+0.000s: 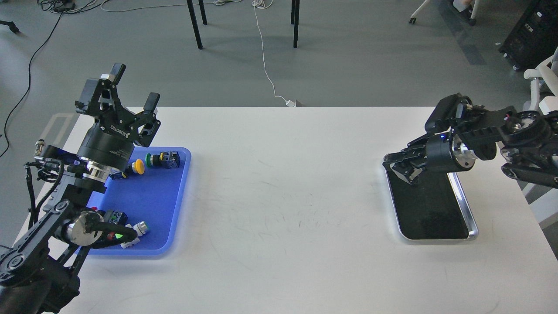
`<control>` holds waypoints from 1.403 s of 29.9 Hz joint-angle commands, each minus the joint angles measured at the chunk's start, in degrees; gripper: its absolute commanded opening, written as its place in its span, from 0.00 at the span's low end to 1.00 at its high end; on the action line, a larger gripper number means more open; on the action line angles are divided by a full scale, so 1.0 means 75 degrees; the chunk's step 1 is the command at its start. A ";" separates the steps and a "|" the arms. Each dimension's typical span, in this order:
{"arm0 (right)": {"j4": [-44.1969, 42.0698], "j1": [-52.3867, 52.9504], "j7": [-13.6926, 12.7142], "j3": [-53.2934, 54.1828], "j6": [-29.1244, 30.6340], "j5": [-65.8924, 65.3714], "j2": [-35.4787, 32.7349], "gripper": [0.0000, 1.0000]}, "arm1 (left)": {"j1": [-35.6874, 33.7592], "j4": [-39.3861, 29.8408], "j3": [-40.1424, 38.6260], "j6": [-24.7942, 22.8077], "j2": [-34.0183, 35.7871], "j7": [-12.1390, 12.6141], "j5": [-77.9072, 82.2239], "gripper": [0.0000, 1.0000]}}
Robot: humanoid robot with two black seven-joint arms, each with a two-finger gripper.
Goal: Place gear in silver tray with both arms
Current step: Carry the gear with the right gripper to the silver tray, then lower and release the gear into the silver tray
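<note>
The silver tray (470, 216), with a black inner surface, lies on the right of the white table. My right gripper (397, 169) hangs over the tray's far left corner and points left and down. It is dark against the black tray, so I cannot tell whether its fingers are open or shut. I cannot make out a gear in it or in the tray. My left gripper (136, 85) is open and empty. It is raised with its fingers pointing away, nearly level, over the far edge of the blue tray (152, 205).
The blue tray holds small parts: a yellow push button (138, 166), a green button (150, 160), and several switches near its front edge (130, 229). A white chair (540, 83) stands beyond the table's right end. A black case (529, 37) is on the floor.
</note>
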 commanded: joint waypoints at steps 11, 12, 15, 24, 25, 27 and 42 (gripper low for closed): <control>-0.0031 -0.1337 0.0000 0.0054 -0.0361 -0.0185 -0.0895 0.17 | 0.0244 -0.0011 -0.0045 -0.0048 -0.0245 0.0011 0.0012 0.98; -0.0042 -0.1431 0.0000 0.0077 -0.0443 -0.0185 -0.0883 0.18 | 0.0268 -0.0011 -0.0045 -0.0036 -0.0280 0.0011 0.0012 0.98; -0.0066 -0.1549 0.0000 0.0101 -0.0643 -0.0173 -0.0836 0.19 | 0.0291 -0.0011 -0.0057 -0.0036 -0.0327 0.0011 0.0012 0.98; -0.0078 -0.1608 0.0000 0.0136 -0.0690 -0.0138 -0.0766 0.44 | 0.0280 -0.0011 -0.0092 -0.0036 -0.0292 0.0011 0.0012 0.98; -0.0055 -0.1608 0.0000 0.0182 -0.0713 -0.0126 -0.0777 0.57 | 0.0280 -0.0011 -0.0092 -0.0036 -0.0292 0.0011 0.0012 0.98; -0.0054 -0.1620 0.0000 0.0276 -0.0714 -0.0126 -0.0824 0.80 | 0.0280 -0.0011 -0.0092 -0.0024 -0.0280 0.0011 0.0012 0.98; 0.0614 -0.2297 0.0000 0.3929 -0.0714 0.2775 -0.1610 0.96 | 0.0291 -0.0011 -0.0092 -0.0048 -0.0069 0.0000 0.0001 0.98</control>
